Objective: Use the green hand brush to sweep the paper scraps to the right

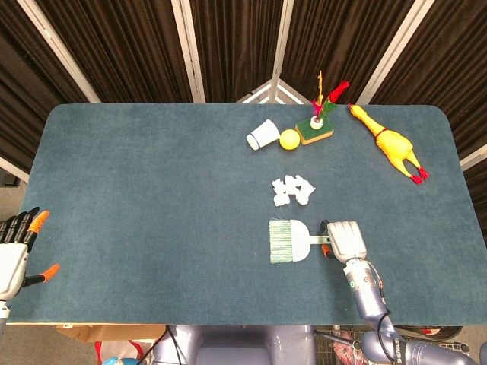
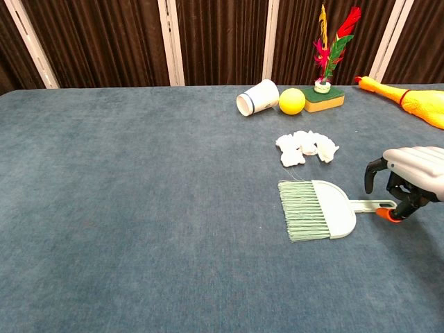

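Observation:
The green hand brush (image 1: 288, 241) lies flat on the blue table, bristles to the left and handle to the right; the chest view shows it too (image 2: 316, 210). Just beyond it sits a small pile of white paper scraps (image 1: 292, 190) (image 2: 305, 147). My right hand (image 1: 345, 239) (image 2: 411, 182) is down at the handle's end. Its fingers curl down on either side and the orange thumb tip is at the handle, but I see no closed grip. My left hand (image 1: 14, 255) hangs off the table's left edge, fingers apart and holding nothing.
At the back stand a tipped white cup (image 1: 262, 134), a yellow ball (image 1: 289, 139) and a green block with feathers (image 1: 316, 131). A yellow rubber chicken (image 1: 389, 142) lies at the far right. Bare blue table (image 1: 152, 198) stretches to the left.

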{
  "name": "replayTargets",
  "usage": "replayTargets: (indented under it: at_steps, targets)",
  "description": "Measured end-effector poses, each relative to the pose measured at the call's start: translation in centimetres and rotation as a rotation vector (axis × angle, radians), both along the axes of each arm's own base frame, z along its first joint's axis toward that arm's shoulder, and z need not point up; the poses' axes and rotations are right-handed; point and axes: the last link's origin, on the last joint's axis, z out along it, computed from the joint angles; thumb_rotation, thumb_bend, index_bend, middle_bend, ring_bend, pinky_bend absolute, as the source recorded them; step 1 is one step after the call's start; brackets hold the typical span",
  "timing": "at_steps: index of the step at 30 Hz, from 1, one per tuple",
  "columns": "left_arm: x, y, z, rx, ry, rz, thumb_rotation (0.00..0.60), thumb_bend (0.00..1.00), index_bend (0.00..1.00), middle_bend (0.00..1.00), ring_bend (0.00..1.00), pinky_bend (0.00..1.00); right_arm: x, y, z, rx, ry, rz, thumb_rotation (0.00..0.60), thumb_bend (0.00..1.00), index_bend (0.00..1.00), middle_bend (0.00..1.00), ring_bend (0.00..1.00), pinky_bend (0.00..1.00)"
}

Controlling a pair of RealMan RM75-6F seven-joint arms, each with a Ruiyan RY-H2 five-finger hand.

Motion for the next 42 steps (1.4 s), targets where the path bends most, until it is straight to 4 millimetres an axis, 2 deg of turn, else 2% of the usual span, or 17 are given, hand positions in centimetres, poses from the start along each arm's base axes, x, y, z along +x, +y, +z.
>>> replayTargets:
  at_steps: [13, 19, 22, 24, 29, 35, 42]
  targets:
    - [0.0, 0.0, 0.0, -0.002, -0.001, 0.002, 0.6, 0.0, 0.0, 0.0, 0.0, 0.02, -0.8, 0.3, -0.7, 0.0, 0.033, 0.0, 0.6, 0.33, 0.46, 0.91, 0.94, 0.81]
    - [0.0, 0.0, 0.0, -0.002, -0.002, 0.0, 0.6, 0.0, 0.0, 0.0, 0.0, 0.02, -1.1, 0.5, -1.1, 0.007, 0.035, -0.014, 0.6, 0.34, 0.59, 0.91, 0.94, 0.81]
    - [0.0, 0.0, 0.0, -0.002, -0.003, 0.001, 0.6, 0.0, 0.0, 0.0, 0.0, 0.02, -1.3, 0.7, -1.3, 0.012, 0.034, -0.022, 0.6, 0.41, 0.66, 0.91, 0.94, 0.81]
    - [0.0, 0.0, 0.0, -0.002, -0.004, 0.001, 0.6, 0.0, 0.0, 0.0, 0.0, 0.02, -1.4, 0.7, -1.3, 0.014, 0.036, -0.024, 0.6, 0.45, 0.68, 0.91, 0.94, 0.81]
    - [0.0, 0.0, 0.0, -0.002, -0.005, 0.001, 0.6, 0.0, 0.0, 0.0, 0.0, 0.02, -1.5, 0.7, -1.3, 0.009, 0.03, -0.026, 0.6, 0.47, 0.7, 0.91, 0.94, 0.81]
    - [0.0, 0.0, 0.0, -0.005, -0.006, 0.002, 0.6, 0.0, 0.0, 0.0, 0.0, 0.02, -0.7, 0.4, -0.3, -0.015, 0.009, 0.007, 0.6, 0.49, 0.71, 0.91, 0.94, 0.81]
    - [0.1, 0.0, -0.1, -0.007, -0.007, -0.001, 0.6, 0.0, 0.0, 0.0, 0.0, 0.02, 1.5, -0.2, 2.1, -0.053, -0.013, 0.072, 0.6, 0.5, 0.71, 0.91, 0.94, 0.81]
